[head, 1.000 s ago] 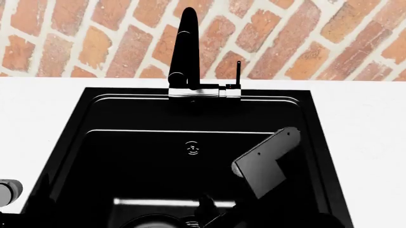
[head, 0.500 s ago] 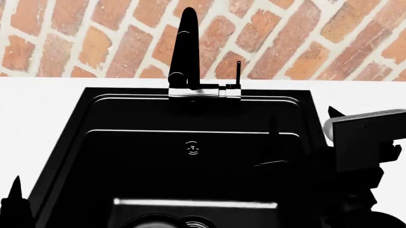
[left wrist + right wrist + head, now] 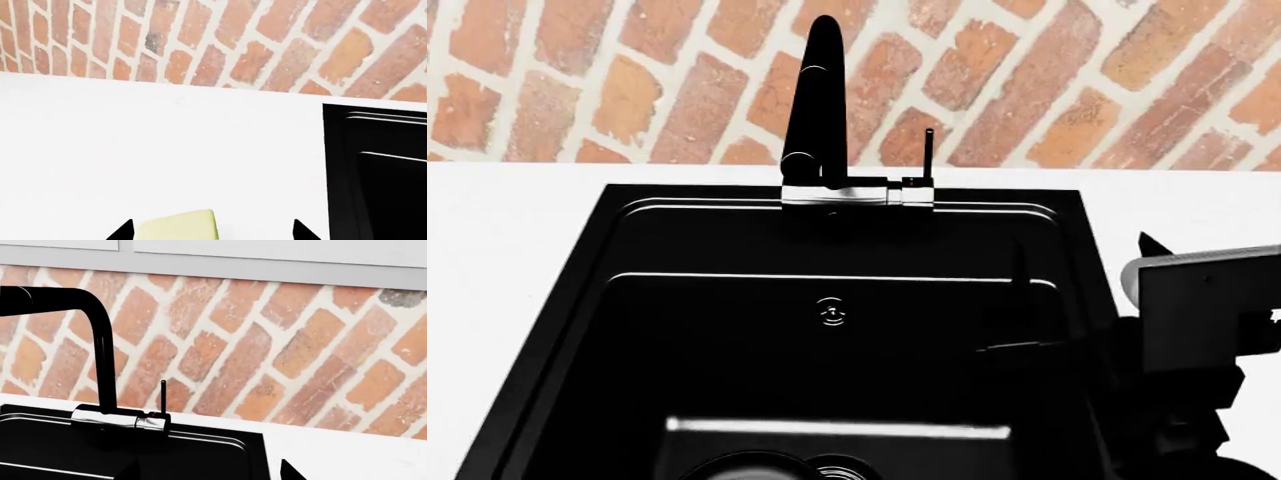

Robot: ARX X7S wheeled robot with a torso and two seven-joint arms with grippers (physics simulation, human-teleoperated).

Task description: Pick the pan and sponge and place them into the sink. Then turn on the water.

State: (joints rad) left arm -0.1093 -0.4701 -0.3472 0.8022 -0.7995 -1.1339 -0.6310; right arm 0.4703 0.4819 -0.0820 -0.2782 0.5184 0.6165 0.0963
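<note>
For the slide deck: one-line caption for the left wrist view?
Open left gripper over white counter, sponge between its fingertips, sink alongside.

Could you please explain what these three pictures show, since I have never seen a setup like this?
This is a simulated two-armed robot at a kitchen counter. One picture comes from its head, looking down into a black sink with a black faucet and its thin lever before a brick wall. The grey and black shape at that picture's right edge is the right arm. The other two come from cameras near each end effector. The left one looks over the white countertop, where a pale yellow sponge lies between the left end effector's open fingertips, not clearly gripped. The right one faces the faucet; its end effector looks open and empty. A pan is partly visible in the sink.
</note>
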